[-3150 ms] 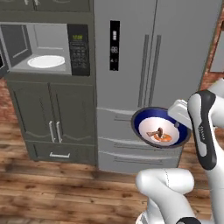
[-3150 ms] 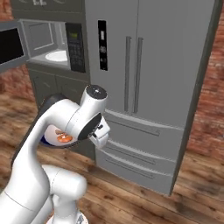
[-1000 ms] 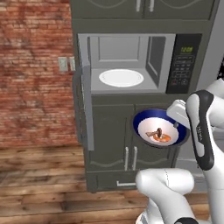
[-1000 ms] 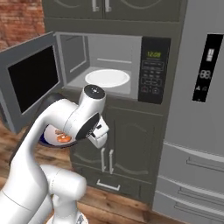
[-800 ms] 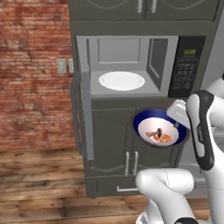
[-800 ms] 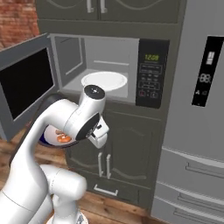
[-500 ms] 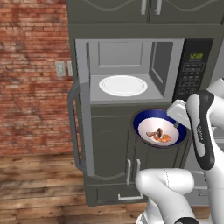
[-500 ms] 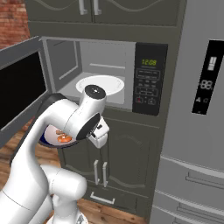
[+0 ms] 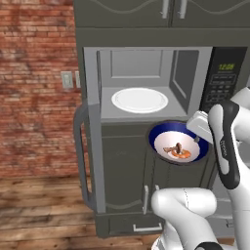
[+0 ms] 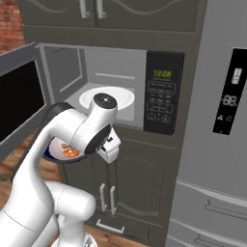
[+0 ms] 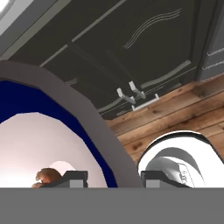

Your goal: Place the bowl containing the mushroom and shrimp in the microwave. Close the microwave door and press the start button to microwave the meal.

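Pincer [image 11: 111, 177] pinching bowl [image 9: 178, 143] rim, seemingly just below open microwave [image 9: 146, 78] sill, door [image 9: 90, 132] swung wide

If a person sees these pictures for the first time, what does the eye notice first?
The gripper holds the rim of the blue bowl, with the orange shrimp and a brown mushroom inside, just below the microwave. The microwave door stands wide open at the left, and the white turntable plate waits inside.

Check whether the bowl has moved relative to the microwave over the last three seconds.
Yes. The bowl rode with the base toward the microwave, from in front of the fridge to just below the open cavity.
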Available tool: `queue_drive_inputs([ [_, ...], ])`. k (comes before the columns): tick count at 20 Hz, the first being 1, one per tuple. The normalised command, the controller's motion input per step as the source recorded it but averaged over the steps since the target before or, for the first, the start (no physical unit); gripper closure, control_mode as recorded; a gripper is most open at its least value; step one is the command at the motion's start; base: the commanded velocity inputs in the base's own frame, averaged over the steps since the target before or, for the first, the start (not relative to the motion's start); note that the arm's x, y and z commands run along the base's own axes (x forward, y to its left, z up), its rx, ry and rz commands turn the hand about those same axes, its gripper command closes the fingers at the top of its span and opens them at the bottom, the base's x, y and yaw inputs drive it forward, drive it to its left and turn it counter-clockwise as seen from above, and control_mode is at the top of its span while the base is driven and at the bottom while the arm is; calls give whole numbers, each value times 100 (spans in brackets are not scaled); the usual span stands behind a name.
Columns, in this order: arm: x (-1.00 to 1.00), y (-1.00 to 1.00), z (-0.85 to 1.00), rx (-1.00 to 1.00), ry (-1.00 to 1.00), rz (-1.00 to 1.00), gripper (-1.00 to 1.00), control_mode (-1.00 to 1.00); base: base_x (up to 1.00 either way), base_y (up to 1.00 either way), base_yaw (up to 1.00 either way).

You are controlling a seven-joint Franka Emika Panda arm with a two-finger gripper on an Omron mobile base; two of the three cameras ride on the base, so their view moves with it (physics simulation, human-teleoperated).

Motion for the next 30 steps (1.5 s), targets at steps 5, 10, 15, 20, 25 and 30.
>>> queue_drive_inputs([
  [5, 0, 0, 0, 0, 0, 0, 100, 100, 34, 24, 0],
  [10, 0, 0, 0, 0, 0, 0, 100, 100, 32, 22, 1],
  [15, 0, 0, 0, 0, 0, 0, 100, 100, 18, 9, 11],
  [20, 0, 0, 0, 0, 0, 0, 100, 100, 6, 2, 17],
  [25, 0, 0, 0, 0, 0, 0, 100, 100, 5, 1, 17],
  [30, 0, 0, 0, 0, 0, 0, 100, 100, 0, 0, 18],
])
